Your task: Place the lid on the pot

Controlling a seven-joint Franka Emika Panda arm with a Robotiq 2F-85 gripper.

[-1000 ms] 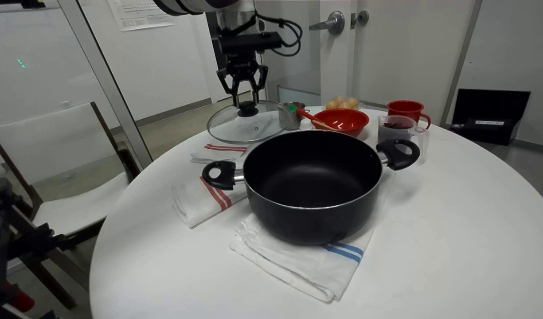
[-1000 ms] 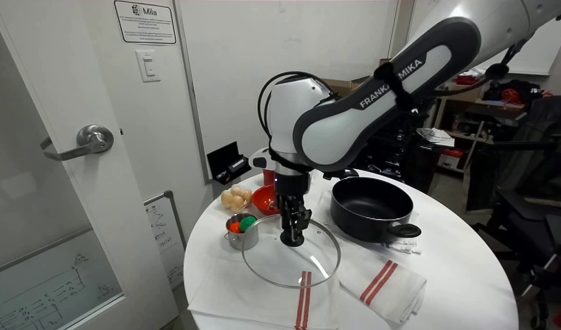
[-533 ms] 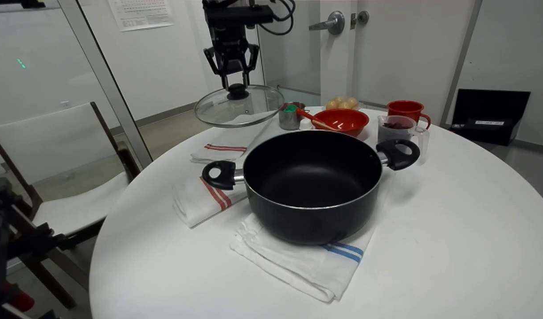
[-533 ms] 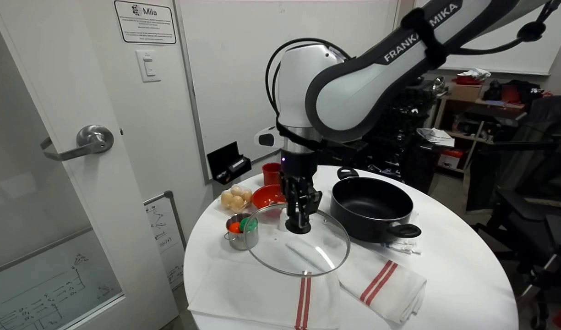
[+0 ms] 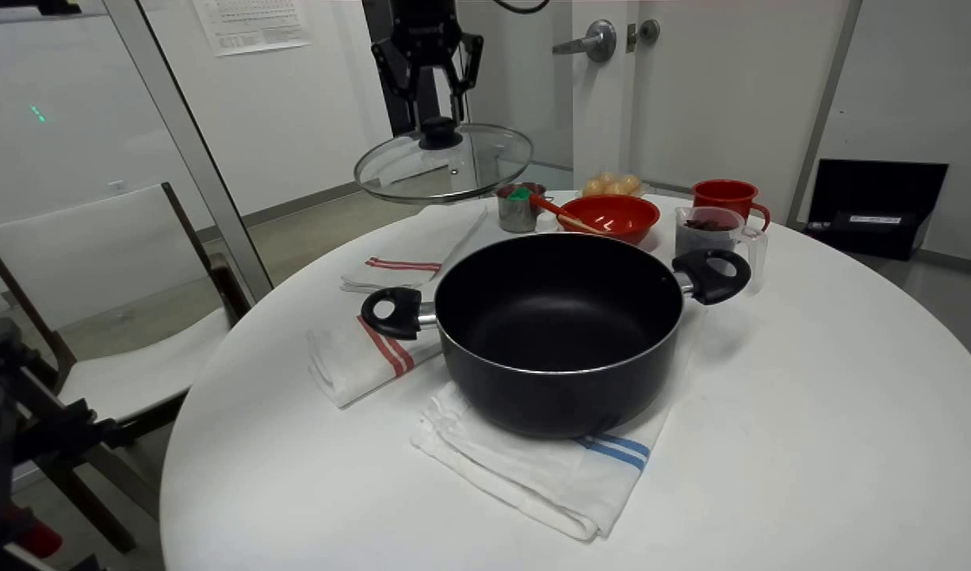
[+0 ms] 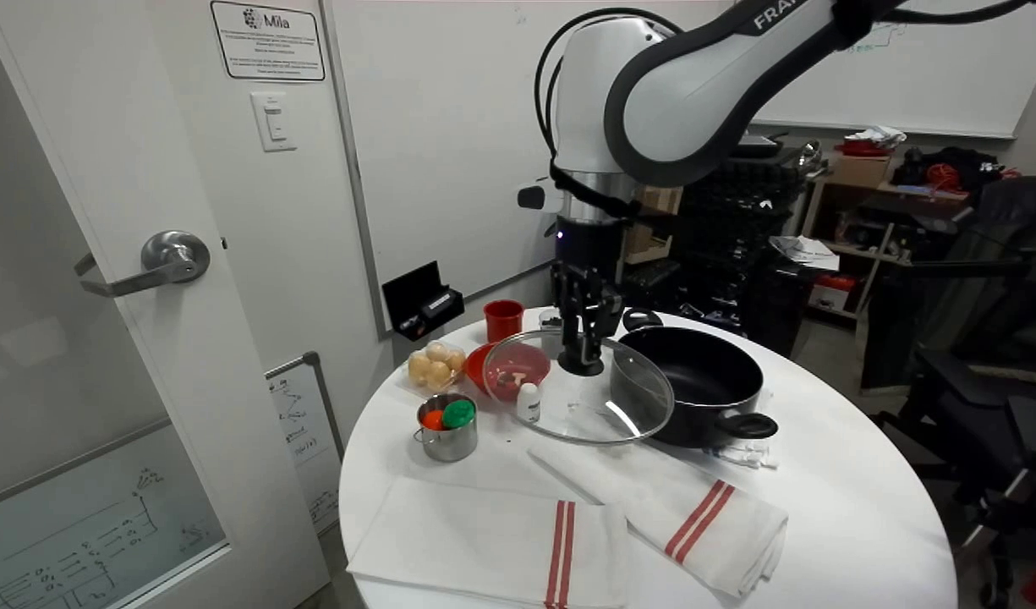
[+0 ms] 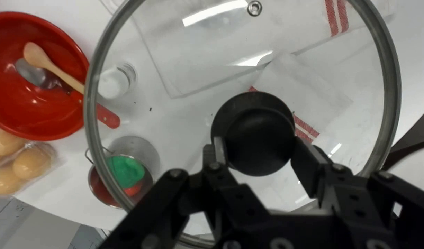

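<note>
Higher in the frame than a second ago, the lid has climbed together with the gripper at upper centre in an exterior view, while the pot stays where it was. Nearest, at lower centre, a blue-striped towel lies partly under the pot, which stands mid-frame with its dark interior showing. Left of it sits a folded red-striped towel; at right, just behind the pot, is a clear jug. Past them the lid hangs above the table, up and left of the pot, with the fingers clamped on both sides of its black knob. Farther back come a metal cup with something green in it, a red bowl holding a wooden spoon, a red mug at right, and a cluster of pale brown round items. Behind all these, right of centre at the top, is a door handle.
</note>
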